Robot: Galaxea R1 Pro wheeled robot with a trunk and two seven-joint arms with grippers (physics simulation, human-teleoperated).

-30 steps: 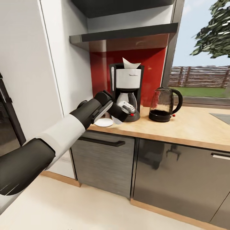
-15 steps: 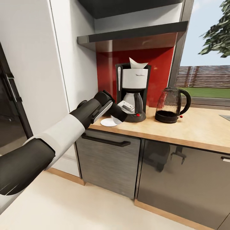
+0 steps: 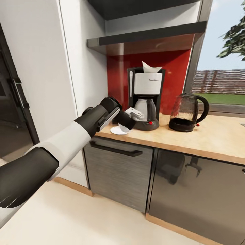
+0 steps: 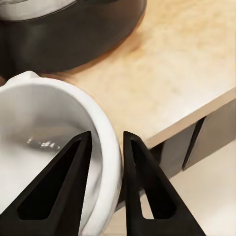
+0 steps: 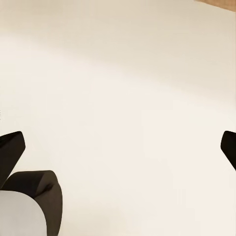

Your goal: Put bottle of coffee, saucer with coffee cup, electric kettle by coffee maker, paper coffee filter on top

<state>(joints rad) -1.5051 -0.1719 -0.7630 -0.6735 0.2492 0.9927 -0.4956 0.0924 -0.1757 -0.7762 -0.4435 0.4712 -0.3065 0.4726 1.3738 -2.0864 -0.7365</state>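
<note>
The coffee maker [image 3: 146,100] stands on the kitchen countertop [image 3: 207,136] with the paper coffee filter [image 3: 151,67] on top of it. The electric kettle [image 3: 187,112] stands to its right. The saucer [image 3: 116,130] lies at the counter's left end, in front of the coffee maker. My left gripper [image 3: 128,124] is shut on the rim of the coffee cup [image 4: 44,137], one finger [image 4: 73,191] inside and one outside; the tilted cup hangs low at the saucer's right edge. The kitchen shelf [image 3: 146,35] shows its dark front edge. The bottle of coffee is out of view. My right gripper [image 5: 118,147] is open over the floor.
A white tall cabinet [image 3: 44,68] stands left of the counter, with a dark appliance door [image 3: 13,98] beyond it. Dark grey cabinet fronts [image 3: 119,170] sit under the counter. A window [image 3: 224,68] is at the right. The coffee maker's base [image 4: 73,29] is close to the cup.
The camera has moved, so the counter's things sit further right in the picture. The held cup has come closer to the saucer and now overlaps its right edge.
</note>
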